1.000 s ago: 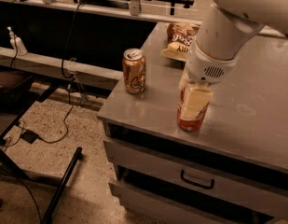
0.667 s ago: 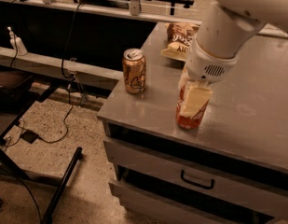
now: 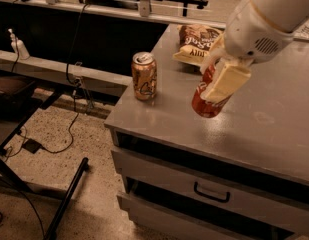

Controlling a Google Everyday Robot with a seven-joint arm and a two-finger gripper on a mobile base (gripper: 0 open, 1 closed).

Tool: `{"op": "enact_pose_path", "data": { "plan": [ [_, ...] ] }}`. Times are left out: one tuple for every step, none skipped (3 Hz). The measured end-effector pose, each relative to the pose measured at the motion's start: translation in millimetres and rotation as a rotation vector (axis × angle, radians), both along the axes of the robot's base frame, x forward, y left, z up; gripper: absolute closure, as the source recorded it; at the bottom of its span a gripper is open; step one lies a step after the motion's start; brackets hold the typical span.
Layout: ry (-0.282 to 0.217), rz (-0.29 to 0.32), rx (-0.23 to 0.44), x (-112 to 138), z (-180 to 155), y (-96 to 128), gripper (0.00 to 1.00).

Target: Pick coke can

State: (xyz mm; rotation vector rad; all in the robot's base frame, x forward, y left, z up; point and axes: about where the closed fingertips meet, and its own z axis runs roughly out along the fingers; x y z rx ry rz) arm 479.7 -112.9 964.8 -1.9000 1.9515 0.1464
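The coke can (image 3: pixel 206 105) is red with white script. It hangs tilted just above the grey cabinet top (image 3: pixel 274 134), near the middle of the view. My gripper (image 3: pixel 216 84) comes down from the white arm at the upper right. Its cream fingers (image 3: pixel 225 82) are shut on the can's upper part and hide its top. A tan-gold can (image 3: pixel 144 75) stands upright to the left, near the cabinet's left edge, apart from the gripper.
A brown and yellow chip bag (image 3: pixel 196 44) lies at the back of the cabinet top, behind the gripper. Drawers with a black handle (image 3: pixel 211 194) are below the front edge. Cables, a black stand leg (image 3: pixel 64 204) and a shelf are at the left.
The coke can stood upright on the cabinet top in the gripper's grasp. Now it is raised a little and tilted, its bottom off the surface.
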Motion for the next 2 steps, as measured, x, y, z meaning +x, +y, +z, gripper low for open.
{"op": "enact_pose_path", "data": {
  "plan": [
    [0.0,0.012,0.028,-2.5,4.4,8.1,1.0],
    [0.0,0.012,0.028,-2.5,4.4,8.1,1.0]
  ]
}}
